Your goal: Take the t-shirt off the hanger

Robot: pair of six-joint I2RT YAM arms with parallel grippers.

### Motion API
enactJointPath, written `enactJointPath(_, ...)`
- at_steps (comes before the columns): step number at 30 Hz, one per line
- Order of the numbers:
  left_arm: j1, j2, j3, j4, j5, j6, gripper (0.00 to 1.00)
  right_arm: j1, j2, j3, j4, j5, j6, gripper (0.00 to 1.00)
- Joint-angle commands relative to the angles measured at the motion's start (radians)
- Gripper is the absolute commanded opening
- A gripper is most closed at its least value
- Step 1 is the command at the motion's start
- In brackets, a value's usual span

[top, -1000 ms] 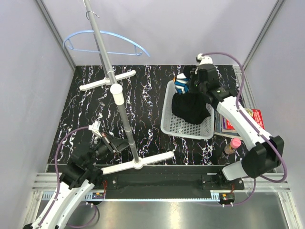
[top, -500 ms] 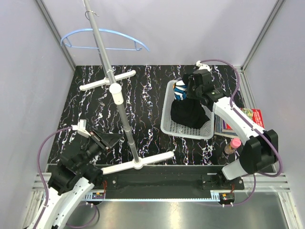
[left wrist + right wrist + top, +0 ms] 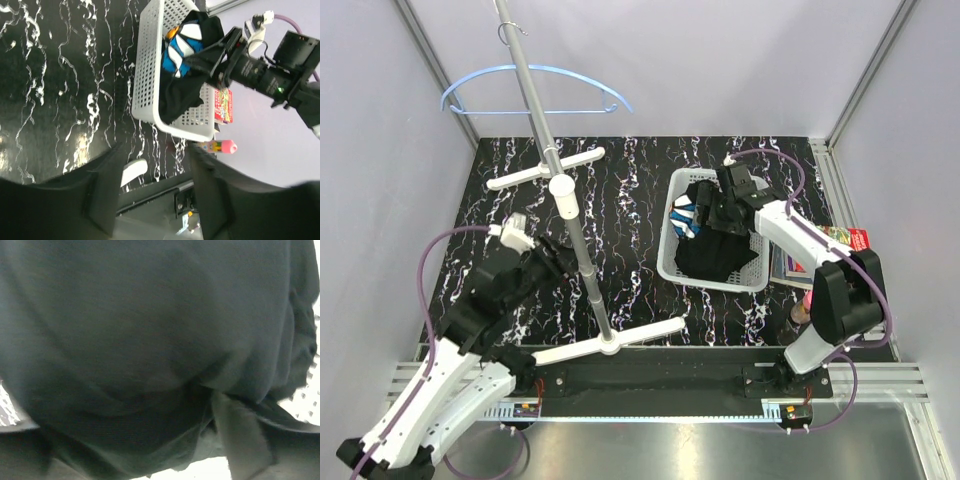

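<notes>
Our left gripper (image 3: 157, 165) holds its fingers spread, with nothing between them. Our right gripper (image 3: 713, 213) is pressed into the t-shirt (image 3: 722, 256), and we cannot tell how its fingers stand. The t-shirt lies bunched in the white basket (image 3: 667, 262) on the black marbled table (image 3: 630, 200). The bare hanger (image 3: 555, 69) hangs high on the pole stand (image 3: 565, 200), with pale walls around.

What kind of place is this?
Probably a robot lab test cell: left arm and right arm bolted to a metal rail, plain walls enclosing the black marbled table, a pole stand with hanger.
</notes>
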Motion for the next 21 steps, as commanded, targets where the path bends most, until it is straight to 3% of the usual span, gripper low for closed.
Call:
enactJointPath(1, -0.003, 0.031, 0.017, 0.130, -0.013, 0.092, 0.65, -0.003, -0.114, 0.056, -0.178, 0.037, -0.008, 1.00)
enactJointPath(4, -0.003, 0.018, -0.036, 0.164, -0.016, 0.098, 0.71, -0.003, -0.248, 0.038, -0.215, 0.039, 0.015, 1.00)
enactJointPath(8, -0.003, 0.039, -0.097, 0.230, 0.117, 0.123, 0.80, 0.003, -0.429, -0.057, -0.258, 0.008, 0.047, 1.00)
enactJointPath(10, -0.003, 0.060, -0.117, 0.247, 0.171, 0.137, 0.86, 0.003, -0.539, -0.106, -0.253, -0.070, 0.080, 1.00)
enactJointPath(11, -0.003, 0.059, -0.123, 0.247, 0.206, 0.140, 0.88, 0.003, -0.575, -0.160, -0.245, -0.190, 0.096, 1.00)
enactJointPath(14, -0.003, 0.015, -0.163, 0.250, 0.237, 0.135, 0.94, 0.008, -0.732, -0.320, -0.143, -0.407, 0.172, 1.00)
enactJointPath(21, -0.003, -0.246, -0.333, 0.275, 0.228, 0.019, 0.98, 0.008, -1.202, -0.605, 0.129, -0.419, 0.347, 1.00)
